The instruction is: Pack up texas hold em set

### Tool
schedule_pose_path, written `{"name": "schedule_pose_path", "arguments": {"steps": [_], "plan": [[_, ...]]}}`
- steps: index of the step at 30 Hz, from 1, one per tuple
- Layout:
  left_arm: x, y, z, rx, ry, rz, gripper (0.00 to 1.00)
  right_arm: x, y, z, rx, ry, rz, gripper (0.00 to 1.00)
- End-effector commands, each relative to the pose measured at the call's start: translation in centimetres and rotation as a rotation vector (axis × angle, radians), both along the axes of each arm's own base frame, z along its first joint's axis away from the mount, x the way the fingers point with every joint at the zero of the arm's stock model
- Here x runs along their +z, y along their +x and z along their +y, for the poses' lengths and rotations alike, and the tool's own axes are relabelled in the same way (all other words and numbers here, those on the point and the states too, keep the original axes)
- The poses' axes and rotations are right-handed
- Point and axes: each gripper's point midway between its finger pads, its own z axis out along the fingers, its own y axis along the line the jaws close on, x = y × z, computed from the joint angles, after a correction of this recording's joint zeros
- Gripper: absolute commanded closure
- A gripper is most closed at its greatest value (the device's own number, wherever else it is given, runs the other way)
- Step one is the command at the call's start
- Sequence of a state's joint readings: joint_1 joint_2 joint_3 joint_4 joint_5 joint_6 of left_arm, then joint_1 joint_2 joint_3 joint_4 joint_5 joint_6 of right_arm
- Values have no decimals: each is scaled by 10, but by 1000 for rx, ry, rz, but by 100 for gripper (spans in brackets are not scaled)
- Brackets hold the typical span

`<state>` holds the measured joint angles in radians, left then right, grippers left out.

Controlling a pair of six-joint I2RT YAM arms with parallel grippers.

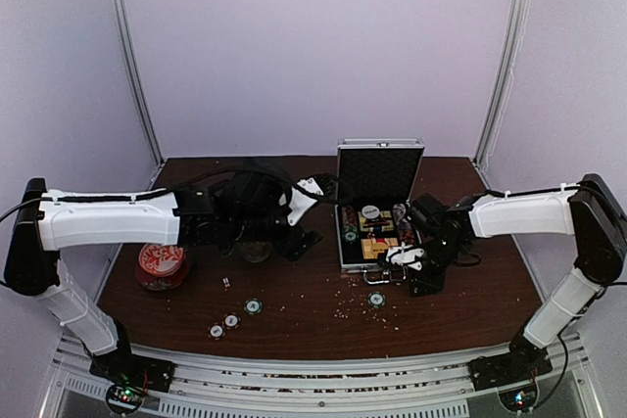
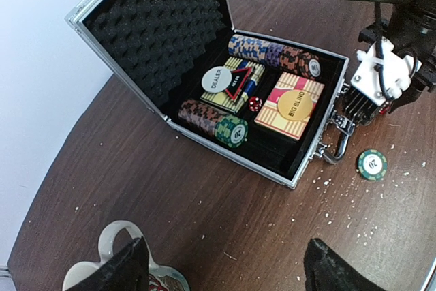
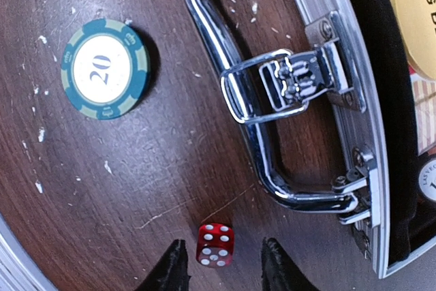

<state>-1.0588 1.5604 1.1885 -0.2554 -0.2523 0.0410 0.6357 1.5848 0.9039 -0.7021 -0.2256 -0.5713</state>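
**Silver briefcase (image 2: 157, 32) open right of centre on the desk (image 2: 170, 202), loose pieces outside**

Lid raised, lined with black egg-crate foam. Inside: two rows of striped chips (image 2: 272, 52), white dealer button (image 2: 217, 79) atop a blue-yellow card box (image 2: 238, 92), gold Big Blind disc (image 2: 294, 105) on a red-yellow box (image 2: 283, 124), small red die (image 2: 254, 103) between the boxes. Just outside the chrome handle (image 3: 231, 100): green 20 chip (image 3: 103, 68) and loose red die (image 3: 216, 243), the die in the gap of the closing right claw (image 3: 223, 257), touching neither tip. Left claw (image 2: 228, 274) spread wide, released; white mug (image 2: 82, 277) half hidden behind one finger. Three more chips (image 1: 231, 320) toward the desk's near edge, markings too small to read.
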Motion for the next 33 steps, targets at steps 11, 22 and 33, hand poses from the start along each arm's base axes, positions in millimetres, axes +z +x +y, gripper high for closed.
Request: {"name": "schedule_pose_path", "arguments": {"steps": [11,22,33], "plan": [[8,1,-2,-1,-8,-40,21,-6,3,4,-4,-28,27,79],[8,1,-2,3,-3,-43,21,48,25,23,32,28,-32,89],[7,0,-2,4,1,-44,21,66,103,53,-51,24,-159,90]]}}
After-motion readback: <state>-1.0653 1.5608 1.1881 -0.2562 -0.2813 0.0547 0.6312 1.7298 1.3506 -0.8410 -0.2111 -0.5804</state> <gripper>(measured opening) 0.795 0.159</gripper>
